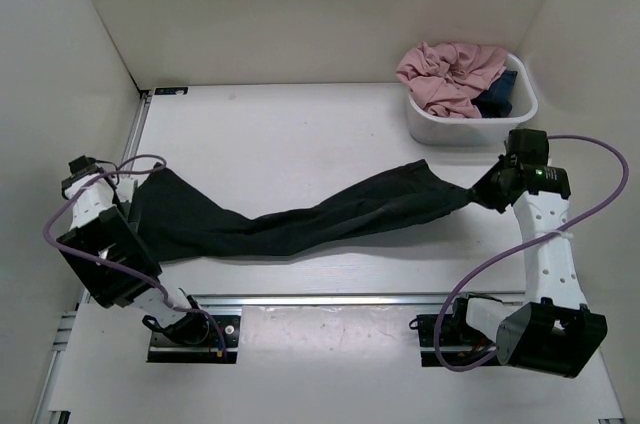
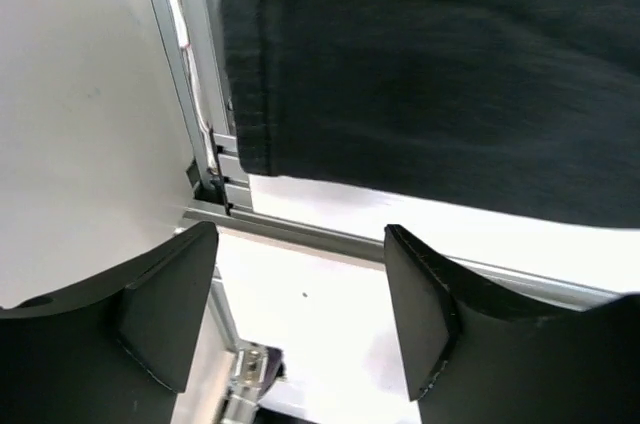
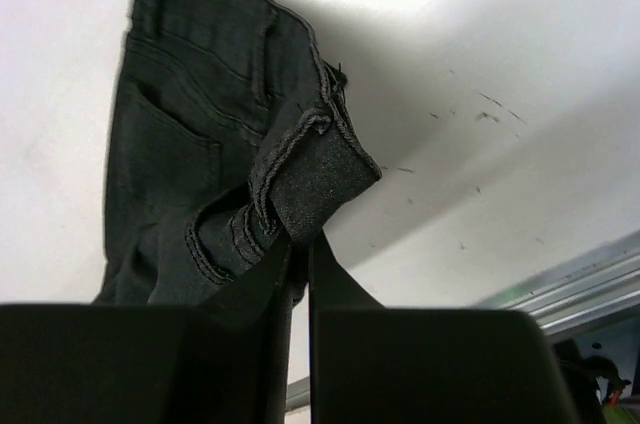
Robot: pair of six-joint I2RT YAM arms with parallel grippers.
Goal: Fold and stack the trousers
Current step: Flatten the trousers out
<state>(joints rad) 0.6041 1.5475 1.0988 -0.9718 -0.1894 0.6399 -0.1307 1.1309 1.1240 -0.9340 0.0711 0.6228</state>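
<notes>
The black trousers point(image 1: 300, 219) lie stretched across the table from left to right, twisted in the middle. My right gripper point(image 1: 484, 194) is shut on their waistband end point(image 3: 305, 189), which bunches at the fingertips beside a back pocket. My left gripper point(image 1: 128, 206) stands open at the left end, with nothing between its fingers point(image 2: 425, 304). In the left wrist view the trousers' hem point(image 2: 440, 84) lies just beyond the jaws, over the table's left rail.
A white tub point(image 1: 470, 119) at the back right holds a pink garment point(image 1: 450, 72) and a small dark blue one point(image 1: 500, 92). White walls enclose the table. A metal rail point(image 2: 300, 234) runs along the table's left edge, and another point(image 1: 320, 297) along the front.
</notes>
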